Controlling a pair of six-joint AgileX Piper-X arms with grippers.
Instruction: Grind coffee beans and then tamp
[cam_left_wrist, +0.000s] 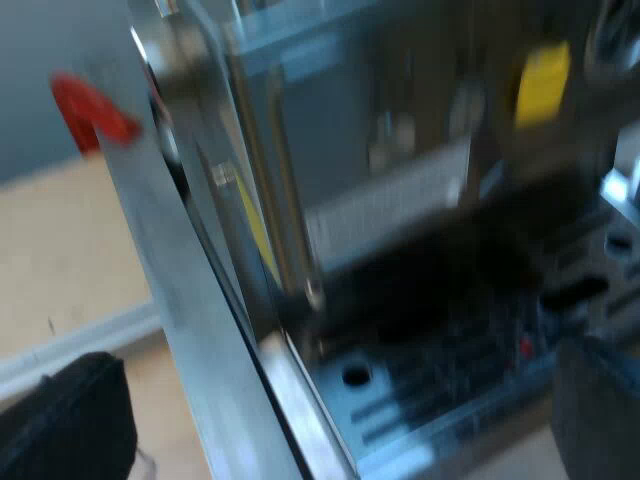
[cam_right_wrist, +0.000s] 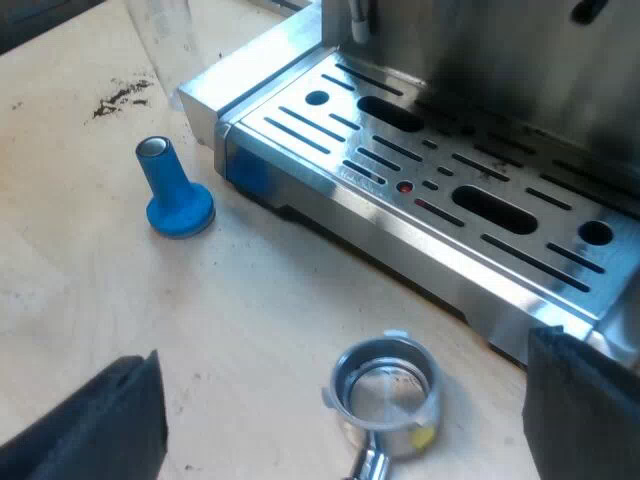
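The metal holder (cam_right_wrist: 386, 388) lies on the wooden table just in front of the espresso machine's drip tray (cam_right_wrist: 450, 180), its round basket facing up and looking empty. My right gripper (cam_right_wrist: 340, 375) hovers above it, open, with the basket between the wide-spread fingers (cam_right_wrist: 90, 425). A blue tamper (cam_right_wrist: 176, 192) stands on its base on the table near the tray's corner. My left gripper (cam_left_wrist: 340, 400) is open, close against the machine's shiny metal corner (cam_left_wrist: 200, 300) and drip tray (cam_left_wrist: 430, 390), holding nothing.
A clear measuring glass (cam_right_wrist: 165, 28) stands beyond the tamper, beside the machine's corner, with spilled coffee grounds (cam_right_wrist: 122, 96) near it. A red shape (cam_left_wrist: 92, 110) shows past the machine's edge; what it is I cannot tell. A yellow label (cam_left_wrist: 543, 82) is on the machine's front.
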